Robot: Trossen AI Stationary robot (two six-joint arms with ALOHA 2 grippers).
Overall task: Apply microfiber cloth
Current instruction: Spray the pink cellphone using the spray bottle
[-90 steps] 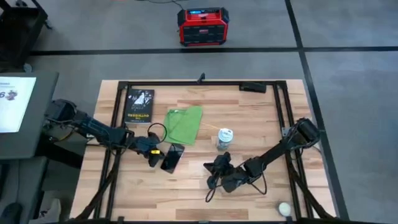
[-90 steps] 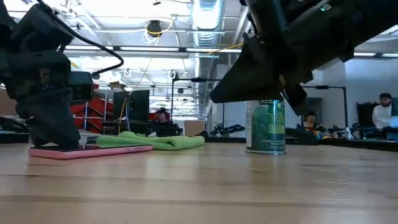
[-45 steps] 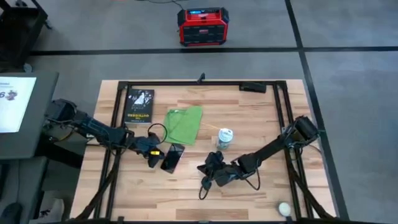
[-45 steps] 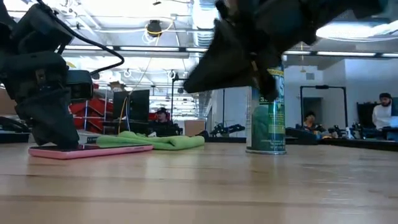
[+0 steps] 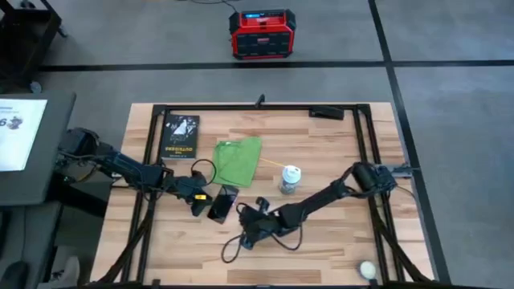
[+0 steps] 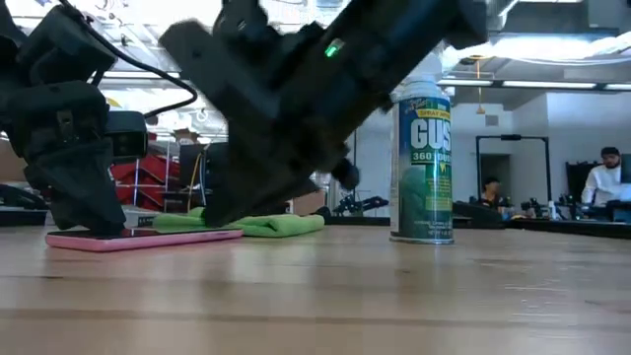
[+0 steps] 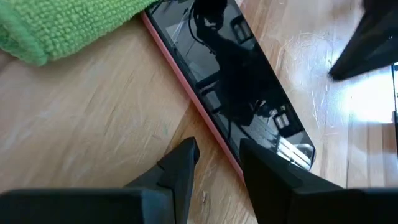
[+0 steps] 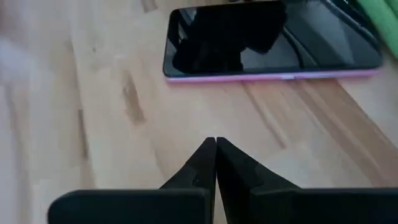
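Note:
The lime-green microfiber cloth (image 5: pixel 238 160) lies folded flat on the wooden table, its near edge (image 7: pixel 62 25) at the far end of a pink-edged phone (image 5: pixel 222 203). My left gripper (image 5: pixel 201 202) stands open at the phone's left long edge, near the near end. My right gripper (image 5: pixel 243 221) is shut and hangs low just right of the phone. It points at the phone's long side (image 8: pixel 273 43) and touches nothing. Neither gripper touches the cloth. My left gripper comes slanting down from the table's left. One finger (image 7: pixel 267 180) rests on the phone's screen close to its pink long edge (image 7: pixel 217 146), near the near corner. The other finger (image 7: pixel 180 168) stands beside that edge over the bare table. The phone lies flat.
A green spray can (image 5: pixel 290 178) stands upright right of the cloth. A black book (image 5: pixel 179 136) lies at the far left. A small white ball (image 5: pixel 367 269) sits at the near right corner. A black frame (image 5: pixel 257 107) runs along the table's edges.
My right gripper has travelled low across the table toward its left edge, from near the spray can to just beside the phone, fingers staying shut. The phone and the cloth have not moved.

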